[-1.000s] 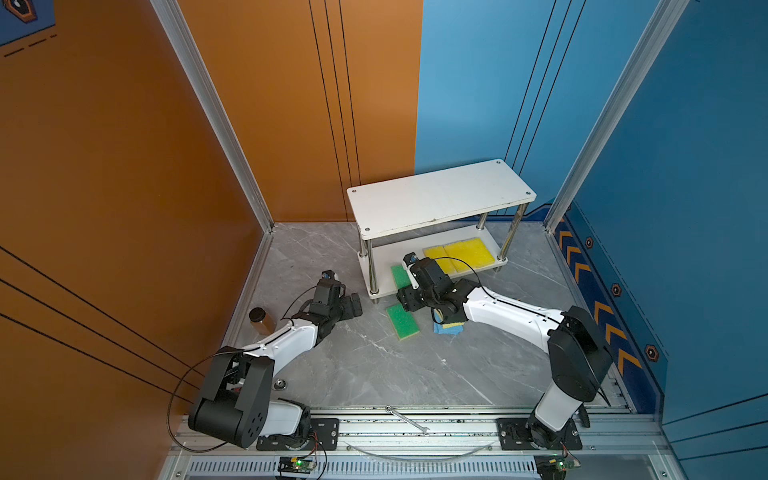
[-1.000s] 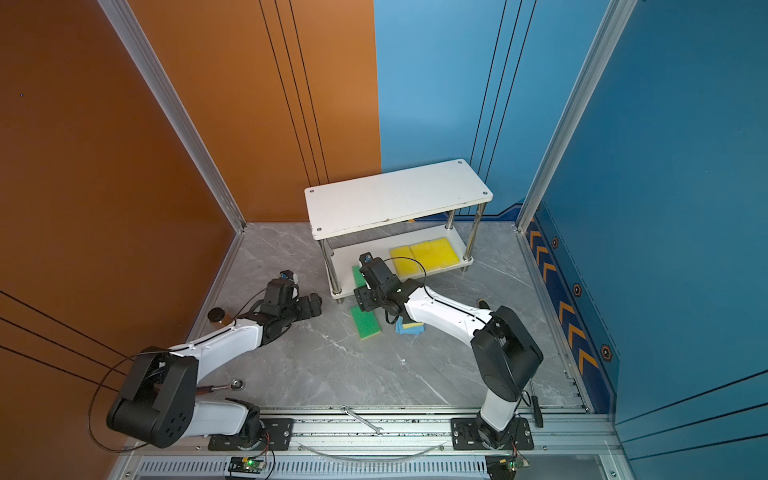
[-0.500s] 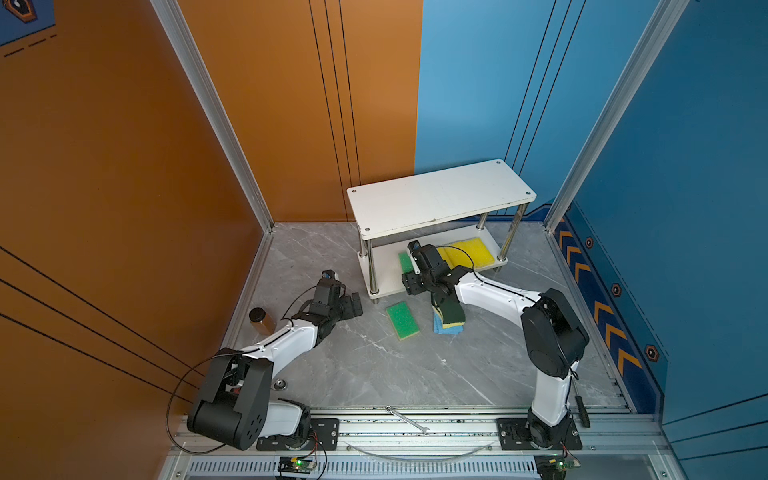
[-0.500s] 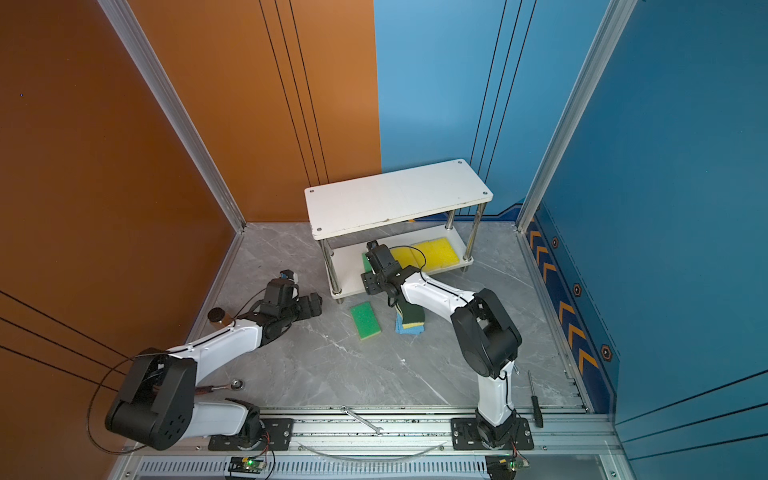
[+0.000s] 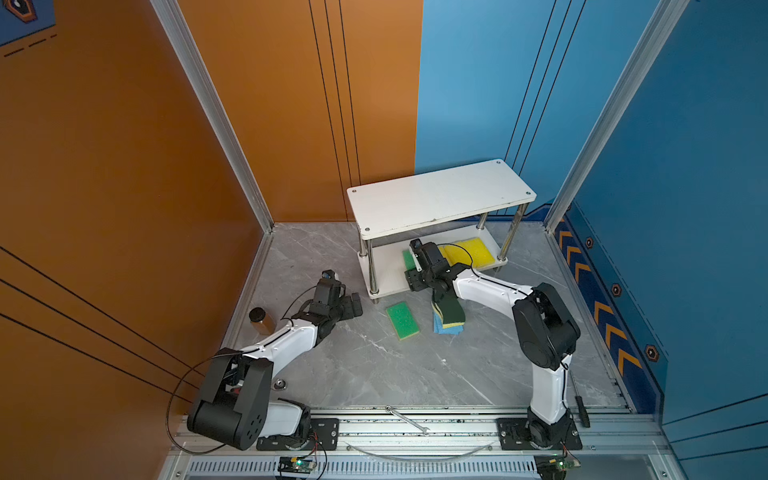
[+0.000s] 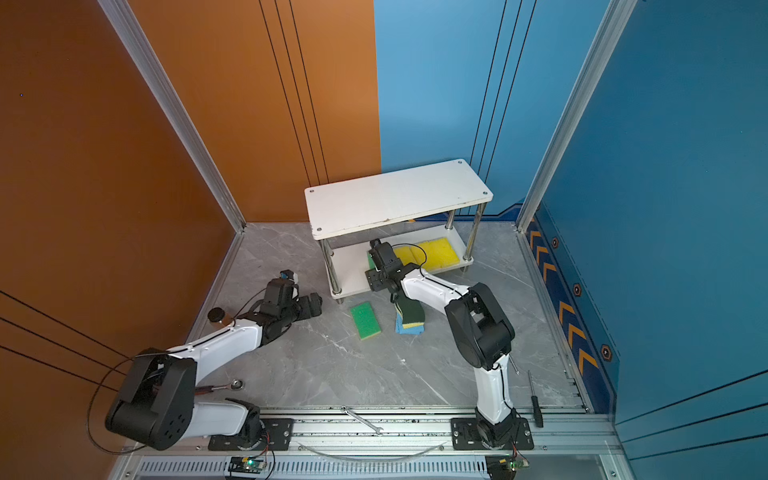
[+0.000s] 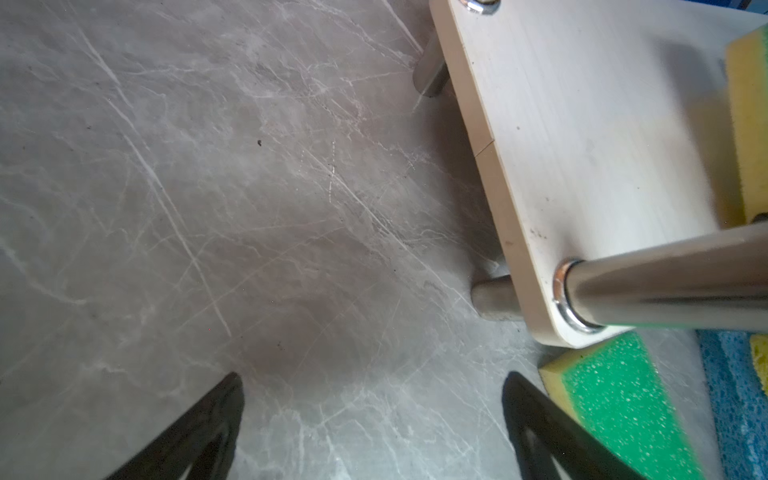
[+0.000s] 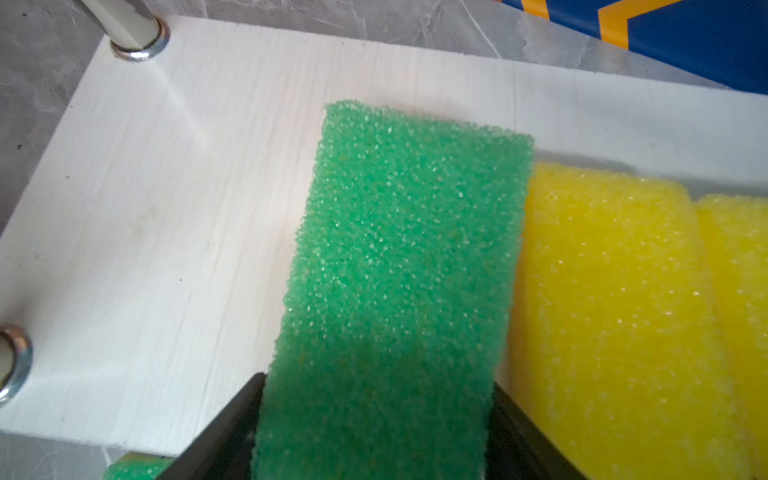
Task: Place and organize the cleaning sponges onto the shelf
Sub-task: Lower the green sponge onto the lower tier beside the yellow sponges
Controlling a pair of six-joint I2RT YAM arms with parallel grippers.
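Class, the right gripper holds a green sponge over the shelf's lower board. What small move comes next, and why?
Probably ease the green sponge down and release: the right gripper has it over bare lower board, edge alongside the yellow sponge, roughly aligned with it.

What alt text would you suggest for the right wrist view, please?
The right gripper holds a green sponge over the white lower shelf board, close beside two yellow sponges lying on it. Two chrome posts rise from the board.
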